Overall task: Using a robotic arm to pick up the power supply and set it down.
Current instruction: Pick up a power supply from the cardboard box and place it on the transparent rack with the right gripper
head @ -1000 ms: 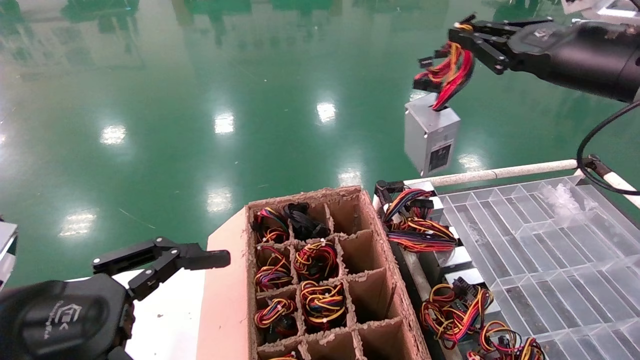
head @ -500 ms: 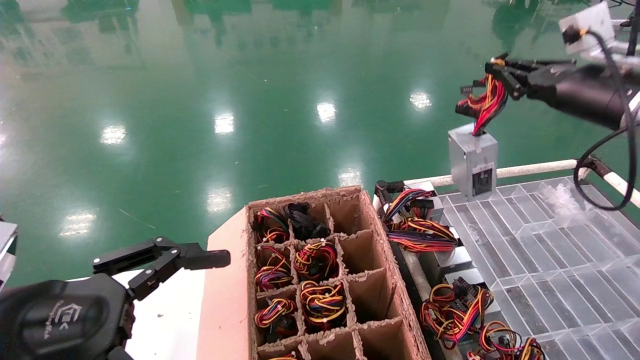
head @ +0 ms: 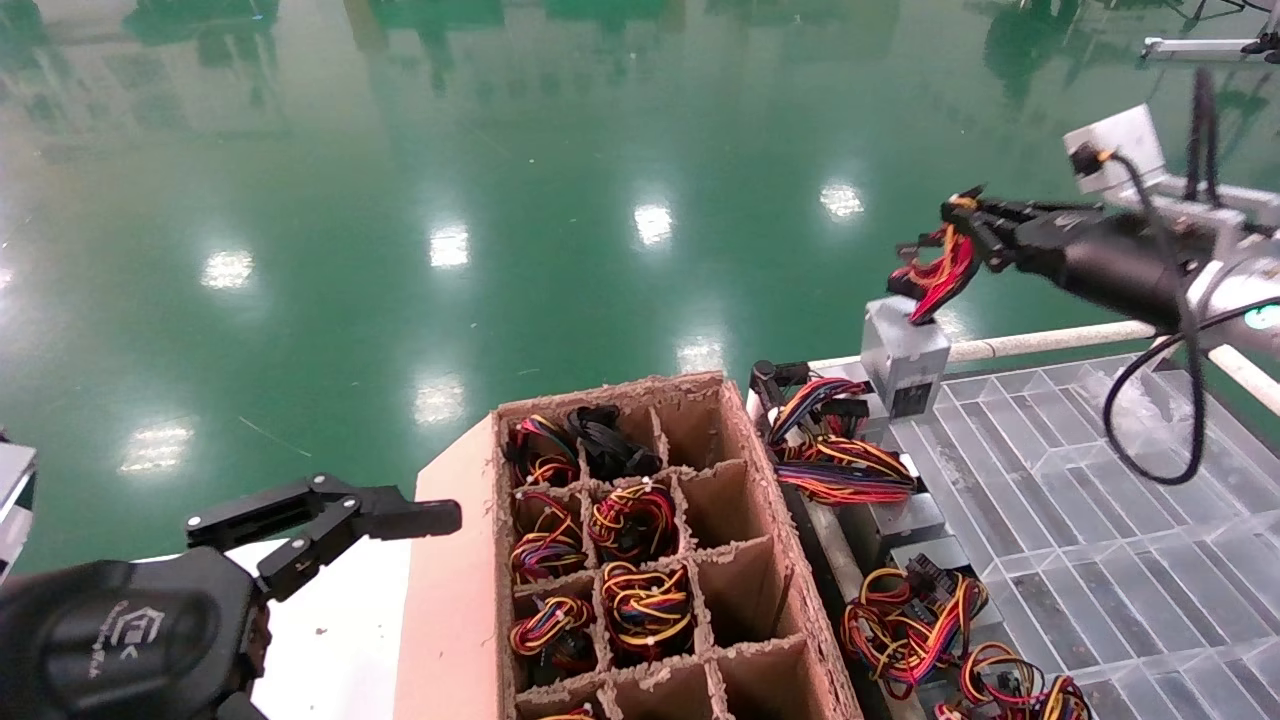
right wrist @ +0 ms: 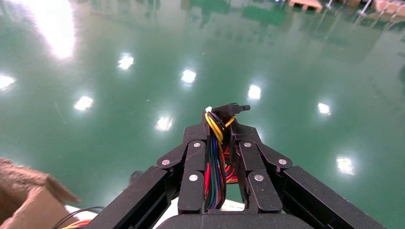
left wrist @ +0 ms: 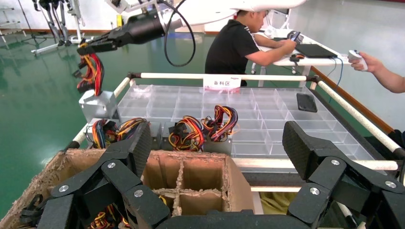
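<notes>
The power supply (head: 905, 360), a small grey metal box with a black socket panel, hangs by its red, yellow and black wire bundle (head: 935, 275). My right gripper (head: 965, 225) is shut on that bundle (right wrist: 214, 162), high at the right. The box dangles at the far left corner of the clear tray (head: 1100, 500), just above other supplies; whether it touches them I cannot tell. The left wrist view shows the same box (left wrist: 98, 104) beyond the cardboard box. My left gripper (head: 320, 515) is parked low at the left, open and holding nothing (left wrist: 215, 148).
A brown cardboard divider box (head: 760, 560) holds several wire-bundled supplies. More supplies (head: 840, 460) line the tray's left edge. A white rail (head: 1050, 340) frames the tray. A black cable (head: 1150, 420) loops under my right arm. A person (left wrist: 239, 43) sits beyond the tray.
My right gripper has carried the hanging power supply rightward, then down and slightly back left to the tray's far left corner. The left arm has not moved.
</notes>
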Robot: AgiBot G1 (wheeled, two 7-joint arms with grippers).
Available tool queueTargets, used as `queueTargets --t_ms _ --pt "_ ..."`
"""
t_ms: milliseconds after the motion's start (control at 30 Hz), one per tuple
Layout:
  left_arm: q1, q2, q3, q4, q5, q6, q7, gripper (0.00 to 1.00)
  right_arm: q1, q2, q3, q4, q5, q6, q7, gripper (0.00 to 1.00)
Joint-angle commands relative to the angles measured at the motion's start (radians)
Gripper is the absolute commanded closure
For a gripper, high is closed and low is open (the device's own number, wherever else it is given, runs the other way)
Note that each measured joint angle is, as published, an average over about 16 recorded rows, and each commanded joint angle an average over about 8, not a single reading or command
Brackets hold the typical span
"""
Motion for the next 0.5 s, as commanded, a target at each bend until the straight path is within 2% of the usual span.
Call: queueTargets --t_ms 33,500 --pt "0.0 0.0 0.0 0.0 0.0 0.0 0.0 0.0 -0.009 -0.008 0.0 -0.002 0.0 0.001 0.002 1.0" --pt "0.0 0.0 0.0 0.0 0.0 0.0 0.0 0.0 -0.064 0.009 0.012 -0.011 0.017 -0.051 0.032 1.0"
